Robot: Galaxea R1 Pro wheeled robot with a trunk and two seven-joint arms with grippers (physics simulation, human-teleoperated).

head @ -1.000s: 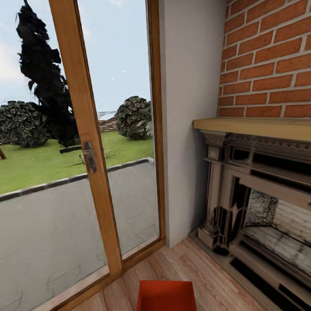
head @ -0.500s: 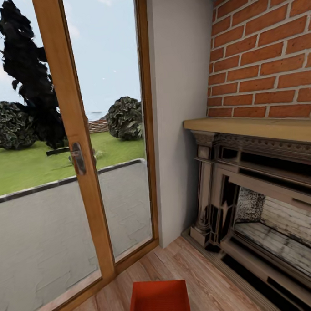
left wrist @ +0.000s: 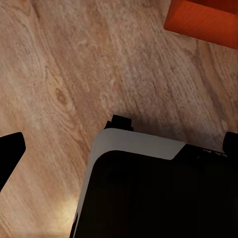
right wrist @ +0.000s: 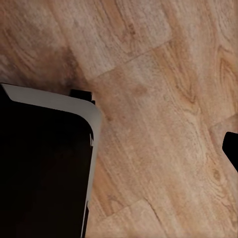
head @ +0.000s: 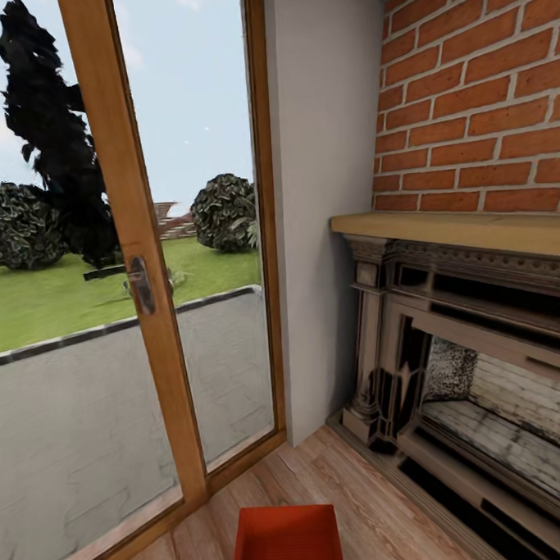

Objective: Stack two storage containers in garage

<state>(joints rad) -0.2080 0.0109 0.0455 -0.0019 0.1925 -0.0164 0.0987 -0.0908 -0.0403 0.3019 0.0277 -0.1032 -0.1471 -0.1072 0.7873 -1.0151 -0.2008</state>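
Red-orange and plain-walled, one storage container [head: 287, 541] sits on the pale wood plank floor [head: 382, 504] at the near edge of the head view, roughly centred and cut off by the frame, so only its far rim and part of its open inside show. From the visible part, its long axis seems to run from near to far, toward the corner between the glass door and the fireplace, though the near end is hidden. A corner of the same colour appears in the left wrist view, container [left wrist: 206, 20], lying on the planks well apart from the left gripper [left wrist: 119, 148]. That gripper's two dark fingertips stand at opposite edges of the picture, spread wide with nothing between them but floor and my own base. Judging by this, the left arm is the nearer one to the bin, and reaching it would mean carrying the gripper across the bare boards toward that orange corner.

The right gripper [right wrist: 233, 148] shows just one dark fingertip at the edge of its view over bare planks; whether it is apart or together I cannot tell.

Farther out stand a wooden-framed glass door [head: 131, 263] on the left, looking onto lawn and shrubs, a white wall strip, and the red-brick fireplace [head: 479, 319] on the right.
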